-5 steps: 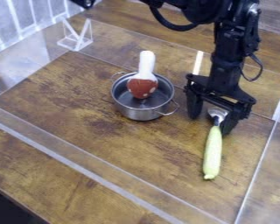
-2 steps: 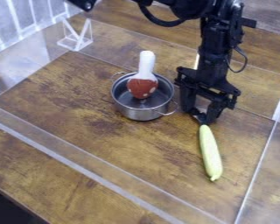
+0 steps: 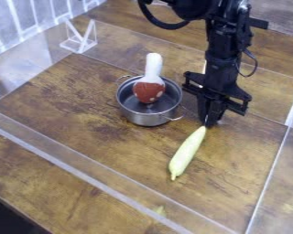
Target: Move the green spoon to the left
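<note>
Spoon (image 3: 187, 153), green handle, lies on right half of surface (image 3: 81, 146), handle angled down and left, below and right of the pot (image 3: 148, 111), apart from it. Claw (image 3: 207, 120) is at its upper end, fingers together, looks clamped on the spoon; metal bowl hidden there. White-handled red-headed object (image 3: 149, 89) sits in pot. Task looks partway: spoon seems in hand, leftward carry and release likely left to do.
</note>
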You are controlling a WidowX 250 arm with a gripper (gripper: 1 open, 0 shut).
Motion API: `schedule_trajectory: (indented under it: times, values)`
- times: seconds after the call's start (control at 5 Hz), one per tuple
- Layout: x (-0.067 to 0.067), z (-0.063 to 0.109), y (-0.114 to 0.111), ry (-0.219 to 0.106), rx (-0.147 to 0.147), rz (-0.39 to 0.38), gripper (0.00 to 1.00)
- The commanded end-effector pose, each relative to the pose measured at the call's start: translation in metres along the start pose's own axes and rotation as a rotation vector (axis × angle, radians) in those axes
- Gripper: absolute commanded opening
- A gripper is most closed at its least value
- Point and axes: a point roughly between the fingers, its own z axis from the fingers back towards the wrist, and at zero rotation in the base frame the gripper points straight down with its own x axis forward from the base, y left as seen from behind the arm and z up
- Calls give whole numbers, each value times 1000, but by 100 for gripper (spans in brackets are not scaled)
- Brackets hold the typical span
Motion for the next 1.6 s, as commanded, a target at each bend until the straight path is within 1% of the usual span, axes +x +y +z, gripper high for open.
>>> schedule_trajectory:
  times: [0.0,0.2,0.4,0.6,0.8,1.0,1.2,1.4]
  values:
    - [9,56,10,-97,10,6,0]
    - [12,80,19,-120,21,24,0]
    - [8,120,40,-172,39,53,0]
    - [-8,156,70,-233,53,119,0]
    - [-32,146,105,-263,62,189,0]
    - [-43,146,116,-272,55,174,0]
    - [-47,146,123,-272,43,150,0]
    - [-57,145,133,-269,39,171,0]
